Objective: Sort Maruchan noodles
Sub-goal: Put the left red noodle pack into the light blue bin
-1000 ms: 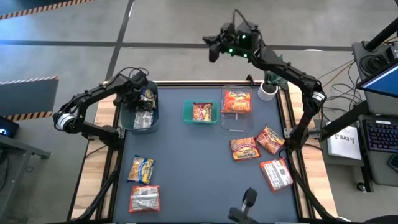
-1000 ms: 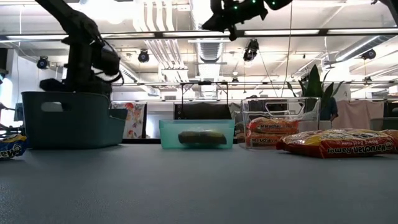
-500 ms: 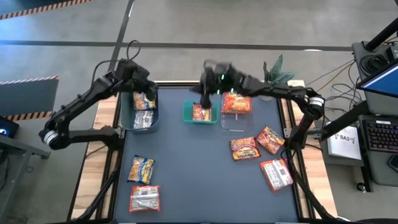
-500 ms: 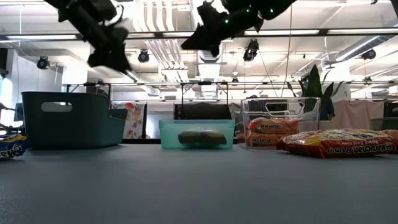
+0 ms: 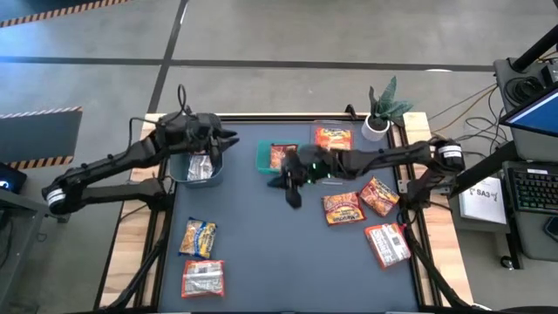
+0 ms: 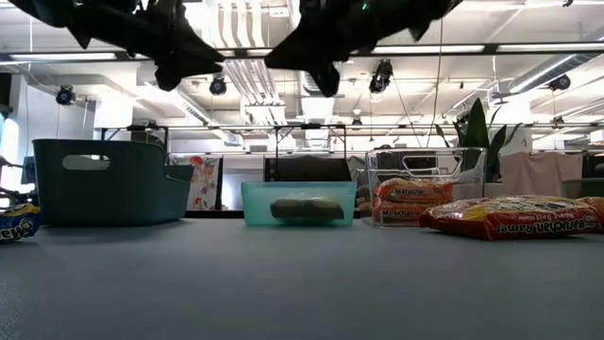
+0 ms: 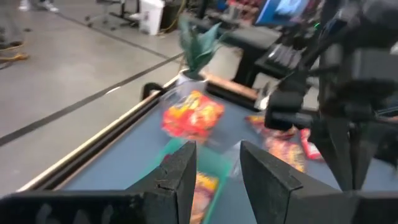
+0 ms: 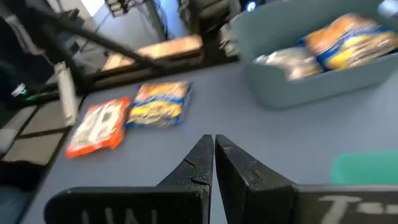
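Noodle packets lie flat on the dark table: a yellow-and-blue one (image 5: pixel 199 237) and a red-and-white one (image 5: pixel 202 277) near left, two orange ones (image 5: pixel 343 208) (image 5: pixel 379 195) and a red-and-white one (image 5: pixel 387 244) on the right. More packets lie in the grey-blue bin (image 5: pixel 202 166), the teal bin (image 5: pixel 281 157) and the clear bin (image 5: pixel 332 139). My left gripper (image 7: pixel 217 149) (image 5: pixel 225 139) hangs open above the grey-blue bin's right rim. My right gripper (image 8: pixel 212 140) (image 5: pixel 288 187) is shut and empty, high over the table's middle, just near of the teal bin.
A small potted plant (image 5: pixel 380 109) stands at the far right corner. The three bins line the far half: grey-blue (image 6: pixel 109 184), teal (image 6: pixel 297 203), clear (image 6: pixel 425 184). Bare table (image 5: pixel 270 253) stretches across the near middle. Both arms hang well above the table top.
My left gripper has risen out of the grey-blue bin and moved toward the table's right, now above the bin's right rim. My right arm has swung in from beyond the far edge, passed over the teal bin and come toward the near edge, over the table's middle.
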Tool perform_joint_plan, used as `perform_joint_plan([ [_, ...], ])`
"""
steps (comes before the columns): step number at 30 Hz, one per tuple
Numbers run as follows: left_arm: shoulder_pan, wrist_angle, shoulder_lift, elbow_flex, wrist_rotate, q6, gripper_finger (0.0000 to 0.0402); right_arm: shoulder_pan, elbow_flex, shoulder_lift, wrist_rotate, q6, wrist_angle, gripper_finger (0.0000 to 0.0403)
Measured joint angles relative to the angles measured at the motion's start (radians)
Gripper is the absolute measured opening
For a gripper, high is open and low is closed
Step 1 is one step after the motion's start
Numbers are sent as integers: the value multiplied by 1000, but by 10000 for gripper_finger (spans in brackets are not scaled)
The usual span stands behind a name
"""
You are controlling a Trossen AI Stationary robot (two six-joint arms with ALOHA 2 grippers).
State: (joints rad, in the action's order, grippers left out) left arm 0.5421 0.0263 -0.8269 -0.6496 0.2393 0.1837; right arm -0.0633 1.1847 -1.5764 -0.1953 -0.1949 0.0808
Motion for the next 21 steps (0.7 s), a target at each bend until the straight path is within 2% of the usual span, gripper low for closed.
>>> perform_joint_plan([
  [4, -47, -97, 11, 31, 0, 29, 107, 93, 0, 29, 93, -70, -101, 9],
  [10, -78, -103, 11, 26, -1, 32, 107, 187, -1, 73, 196, -204, -230, 9],
  [21, -84, -102, 8, 30, -1, 35, 107, 272, -1, 89, 249, -392, -351, 9],
])
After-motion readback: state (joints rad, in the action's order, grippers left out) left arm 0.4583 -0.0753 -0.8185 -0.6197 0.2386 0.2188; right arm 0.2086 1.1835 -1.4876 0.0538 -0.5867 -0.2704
